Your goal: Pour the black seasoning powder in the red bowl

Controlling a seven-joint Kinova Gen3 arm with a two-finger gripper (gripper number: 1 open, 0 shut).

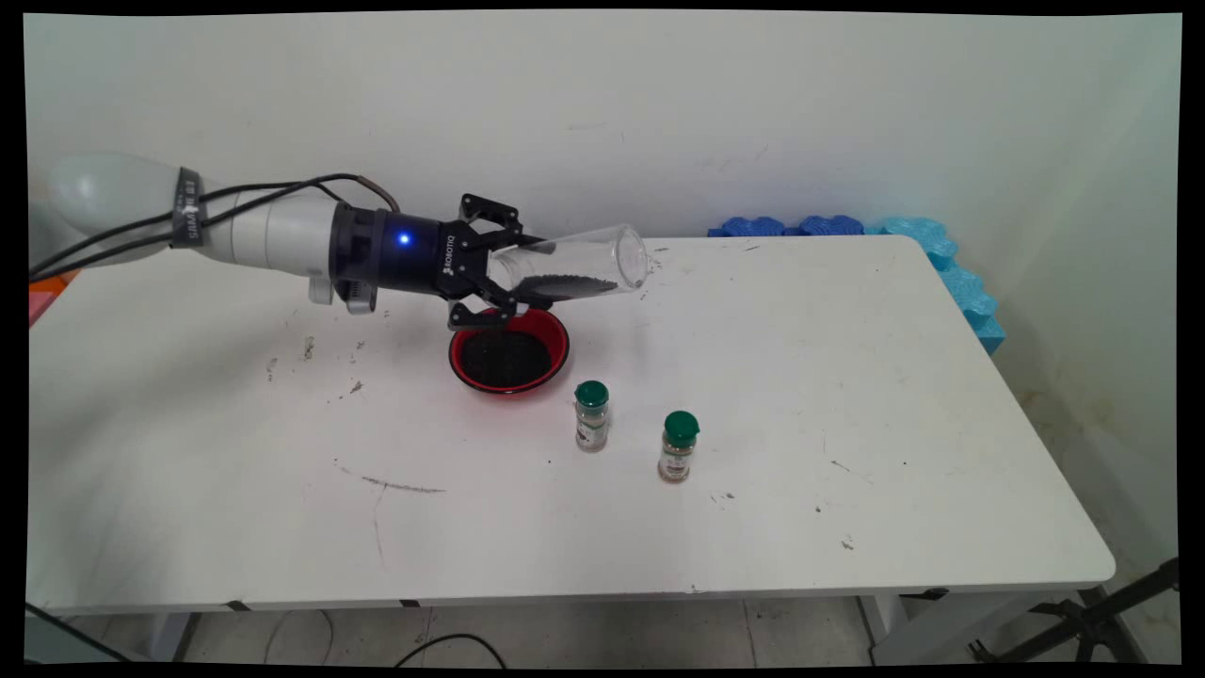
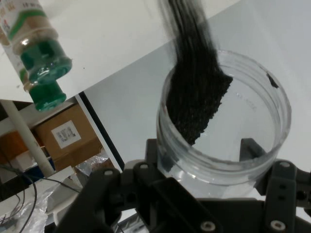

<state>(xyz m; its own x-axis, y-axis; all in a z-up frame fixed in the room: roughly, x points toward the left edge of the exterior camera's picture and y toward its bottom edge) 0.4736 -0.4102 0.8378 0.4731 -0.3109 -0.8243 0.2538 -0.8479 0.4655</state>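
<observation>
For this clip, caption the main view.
Gripper holds a clear jar of black grains sideways over a red bowl.

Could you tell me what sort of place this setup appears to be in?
Probably a lab or workshop bench rather than a kitchen: a scuffed white table against a bare wall, blue foam along its far edge, a cardboard box and loose cables beneath.

The white tabletop (image 1: pixel 847 377) carried a red bowl (image 1: pixel 509 353) of dark grains and, near it, two green-capped spice jars (image 1: pixel 591 415) (image 1: pixel 678 445) standing upright, slightly apart.
</observation>
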